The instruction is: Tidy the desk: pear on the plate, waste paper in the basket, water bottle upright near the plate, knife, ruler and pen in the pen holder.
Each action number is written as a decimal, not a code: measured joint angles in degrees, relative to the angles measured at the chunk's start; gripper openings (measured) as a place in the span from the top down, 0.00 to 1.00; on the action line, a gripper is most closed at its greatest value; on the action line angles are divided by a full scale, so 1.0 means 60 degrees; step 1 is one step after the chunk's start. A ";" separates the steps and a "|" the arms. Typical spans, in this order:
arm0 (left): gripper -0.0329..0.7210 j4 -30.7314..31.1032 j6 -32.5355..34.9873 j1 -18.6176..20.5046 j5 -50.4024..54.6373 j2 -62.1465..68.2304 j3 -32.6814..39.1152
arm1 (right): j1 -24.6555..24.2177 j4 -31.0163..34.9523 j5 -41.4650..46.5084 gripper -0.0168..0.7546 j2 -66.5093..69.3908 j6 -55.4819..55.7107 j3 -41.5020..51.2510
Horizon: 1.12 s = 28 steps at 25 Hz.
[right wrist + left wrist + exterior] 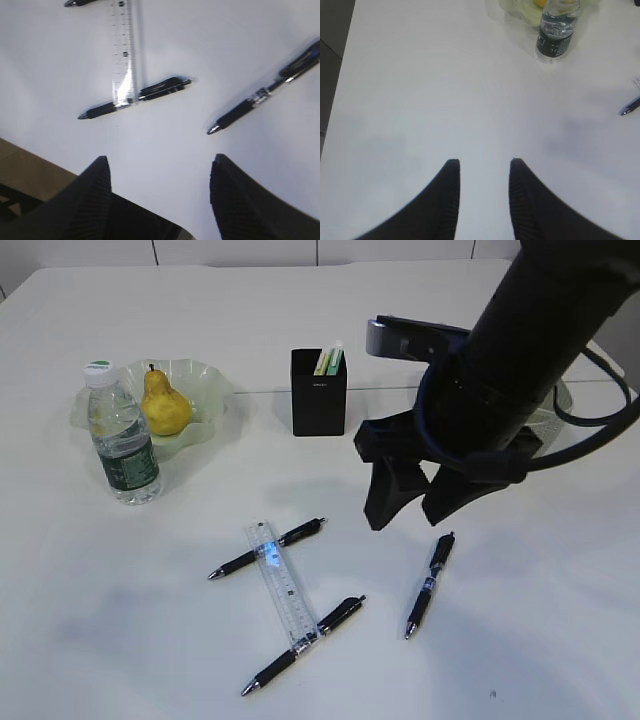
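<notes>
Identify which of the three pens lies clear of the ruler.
The pen on the right, below the right gripper; the other two lie under the ruler.

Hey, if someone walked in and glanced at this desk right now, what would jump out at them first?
The big black right gripper hanging open over the middle-right of the table, just above a black pen. Next, the clear ruler lying across two more pens at the front. At the back left, the yellow pear sits in the plate behind the upright water bottle.
</notes>
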 joint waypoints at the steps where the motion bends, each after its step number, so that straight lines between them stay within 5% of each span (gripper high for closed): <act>1: 0.64 0.0000 0.0000 0.0000 0.0000 0.0000 0.0000 | 0.0000 0.0282 0.0000 0.34 0.0025 -0.0192 0.0000; 12: 0.64 0.0225 0.0000 0.0000 0.0000 0.0000 0.0000 | 0.0015 0.4475 -0.0513 0.34 0.0499 -0.2738 0.0000; 15: 0.64 0.0286 0.0000 0.0000 0.0000 0.0000 0.0000 | 0.0037 0.4900 -0.0915 0.34 0.0517 -0.3765 -0.0017; 18: 0.64 0.0286 0.0000 0.0000 0.0000 0.0000 0.0000 | 0.0160 0.4230 -0.0953 0.34 0.0721 -0.3727 -0.0292; 24: 0.64 0.0290 0.0000 0.0000 0.0000 0.0000 0.0000 | 0.1117 0.0458 -0.0353 0.34 0.1868 -0.1285 -0.1584; 28: 0.64 0.0307 0.0000 0.0000 0.0000 0.0000 0.0000 | 0.1403 -0.0901 0.0738 0.34 0.2974 0.0000 -0.2770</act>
